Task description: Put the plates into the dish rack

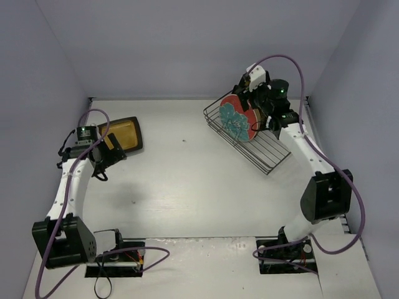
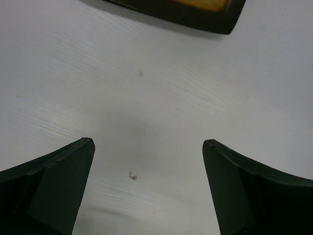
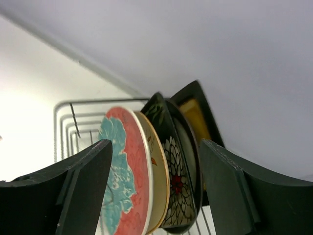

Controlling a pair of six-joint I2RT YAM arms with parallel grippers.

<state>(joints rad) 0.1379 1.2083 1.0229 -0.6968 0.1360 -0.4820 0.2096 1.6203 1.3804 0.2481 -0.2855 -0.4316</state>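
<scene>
The black wire dish rack [image 1: 262, 149] sits at the back right, its wires also showing in the right wrist view [image 3: 73, 128]. Standing in it are the red-teal floral plate [image 1: 239, 119] [image 3: 124, 181], the cream brown-rimmed plate [image 3: 159, 171], the dark flowered plate [image 3: 178, 183] and an amber square plate [image 3: 195, 117]. My right gripper [image 1: 252, 107] [image 3: 154, 161] is open, its fingers either side of the standing plates. A second amber square plate [image 1: 126, 134] [image 2: 195, 10] lies flat at the left. My left gripper [image 1: 111, 156] [image 2: 146, 161] is open and empty just short of it.
Grey walls close the table at the back and both sides. The rack stands askew near the back right corner. Purple cables loop from both arms. Bare white table [image 1: 187, 180] lies between the amber plate and the rack.
</scene>
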